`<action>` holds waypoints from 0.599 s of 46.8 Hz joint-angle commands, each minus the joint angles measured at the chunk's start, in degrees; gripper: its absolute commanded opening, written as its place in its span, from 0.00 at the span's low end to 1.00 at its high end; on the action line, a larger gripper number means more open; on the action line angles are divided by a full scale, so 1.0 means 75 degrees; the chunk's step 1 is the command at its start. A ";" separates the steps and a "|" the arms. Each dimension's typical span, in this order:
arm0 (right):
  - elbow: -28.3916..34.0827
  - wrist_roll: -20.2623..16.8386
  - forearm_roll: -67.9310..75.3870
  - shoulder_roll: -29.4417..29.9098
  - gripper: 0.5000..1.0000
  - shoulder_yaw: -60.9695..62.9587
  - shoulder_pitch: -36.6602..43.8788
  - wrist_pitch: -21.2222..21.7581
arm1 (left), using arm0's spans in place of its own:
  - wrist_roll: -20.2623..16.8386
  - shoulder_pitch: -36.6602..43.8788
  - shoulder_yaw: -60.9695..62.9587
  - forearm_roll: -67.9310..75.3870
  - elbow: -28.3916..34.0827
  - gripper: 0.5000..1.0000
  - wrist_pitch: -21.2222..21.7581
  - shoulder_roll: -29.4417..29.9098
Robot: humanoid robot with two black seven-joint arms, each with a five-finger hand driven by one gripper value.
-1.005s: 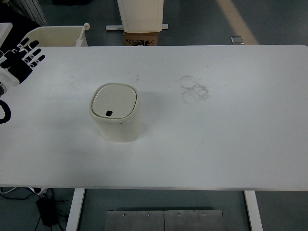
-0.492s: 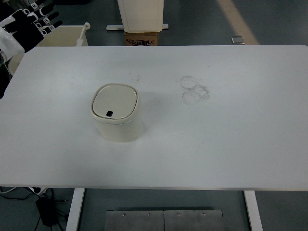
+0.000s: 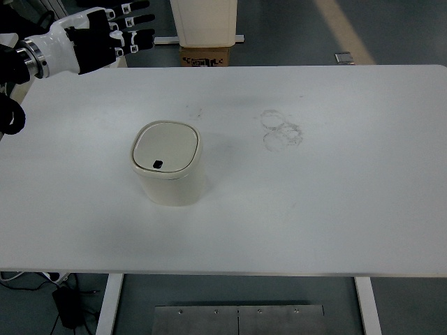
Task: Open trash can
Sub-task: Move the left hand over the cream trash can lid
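Left of the table's [image 3: 349,209] centre stood the can [image 3: 168,164], upright on the white top, its lid [image 3: 166,148] shut and facing straight up at the camera. Seen from above, the can was a rounded square with no clear long axis; a small dark button [image 3: 158,165] sat on the lid near the lower edge, so the front pointed toward the bottom of the picture. No brand or writing could be read on the can.

High at the far left corner of the table, the left hand [image 3: 105,38] hung above the table edge, well apart from the can. Its arm came in from the left edge, white at the wrist, black over the palm. The fingers [image 3: 136,31] were spread and stretched out toward the right, holding nothing.

Faint ring marks [image 3: 281,129] showed on the table, right of the can and apart from it. Beyond the far edge stood a brown box [image 3: 206,56] with dark print too small to read, under a cream-coloured bin [image 3: 204,21].
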 commanded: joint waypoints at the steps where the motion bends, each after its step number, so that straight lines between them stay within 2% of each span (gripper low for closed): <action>1: 0.0000 0.0001 0.0000 0.0000 0.98 0.0008 0.0000 0.0000 | -0.0002 -0.0099 0.0185 0.0405 -0.0146 1.00 -0.0012 0.0002; 12: 0.0000 0.0001 0.0000 0.0000 0.98 -0.0004 0.0000 0.0000 | 0.0373 -0.0345 0.0548 0.1284 -0.0720 1.00 -0.0340 0.0177; 18: 0.0000 0.0001 -0.0011 0.0000 0.98 -0.0004 0.0000 0.0000 | 0.0455 -0.0626 0.1075 0.1905 -0.1177 1.00 -0.0516 0.0306; 28: 0.0000 0.0001 0.0000 0.0000 0.98 -0.0004 0.0000 0.0000 | 0.0502 -0.0907 0.1322 0.2023 -0.1435 1.00 -0.0926 0.0459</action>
